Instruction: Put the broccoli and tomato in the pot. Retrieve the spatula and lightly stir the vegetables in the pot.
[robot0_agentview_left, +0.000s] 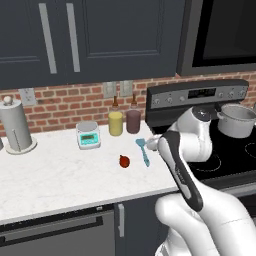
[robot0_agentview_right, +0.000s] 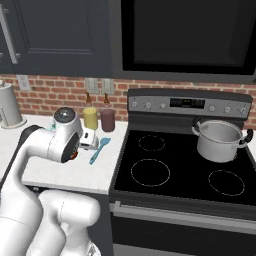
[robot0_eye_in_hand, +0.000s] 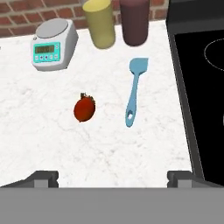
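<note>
The small red tomato (robot0_eye_in_hand: 84, 109) (robot0_agentview_left: 124, 161) lies on the white marble counter (robot0_agentview_left: 60, 175). The light-blue spatula (robot0_eye_in_hand: 134, 91) (robot0_agentview_left: 144, 151) (robot0_agentview_right: 100, 149) lies just to its right, blade toward the jars. My gripper (robot0_eye_in_hand: 113, 177) hovers above the counter, short of both; its jaws stand wide open with nothing between them. The tomato is ahead and slightly left of it, the spatula ahead and slightly right. The steel pot (robot0_agentview_left: 239, 120) (robot0_agentview_right: 216, 146) stands on the stove's back right burner. The broccoli is out of view.
A kitchen scale (robot0_eye_in_hand: 51, 47) (robot0_agentview_left: 88, 135), a yellow jar (robot0_agentview_left: 115, 123) and a maroon jar (robot0_agentview_left: 133, 121) stand along the brick wall behind the tomato. A paper towel holder (robot0_agentview_left: 16, 127) is far left. The black stove top (robot0_agentview_right: 180, 170) borders the counter on the right.
</note>
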